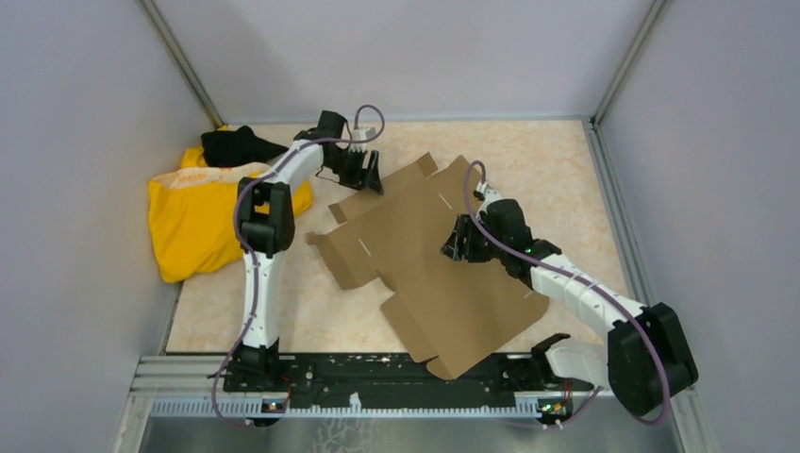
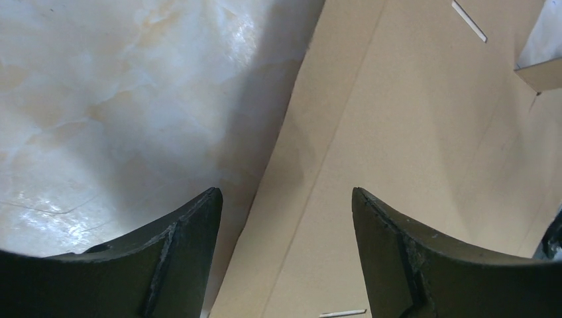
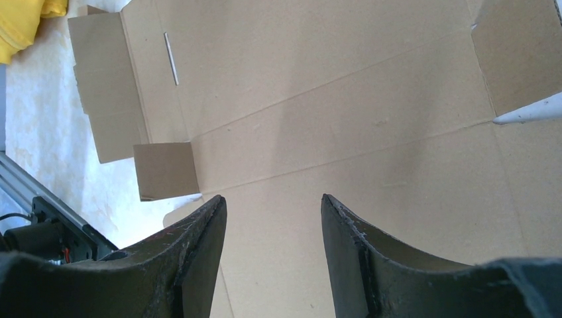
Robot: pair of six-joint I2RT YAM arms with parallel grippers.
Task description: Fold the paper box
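We see the paper box (image 1: pixel 434 260) lying as an unfolded brown cardboard sheet on the worktop (image 1: pixel 557 179). It is set at a slant, with its flaps and tabs spread out. Its near corner reaches over the black rail (image 1: pixel 377 377) at the front edge, between the two arm bases.

The left pincer (image 1: pixel 370 177) is at the far left corner of the sheet. In its wrist view the left pincer (image 2: pixel 285 199) has both fingers spread wide with nothing held between them. The cardboard's edge runs up through the gap, with bare worktop on one side and the sheet on the other. We cannot tell whether the fingertips touch the cardboard.

The right pincer (image 1: pixel 457 242) is over the middle of the sheet, toward its right side. Its own camera shows the right pincer (image 3: pixel 273 202) parted too, a little less widely, and gripping nothing. Score lines cross the panel beyond the fingers, and a narrow slot (image 3: pixel 171 58) is cut near the side flaps. Here the tips hang well above the sheet.

A yellow cloth (image 1: pixel 193 217) lies crumpled at the left wall, just beside the left arm and apart from the cardboard. A black item (image 1: pixel 236 146) sits at its far end, in the corner.
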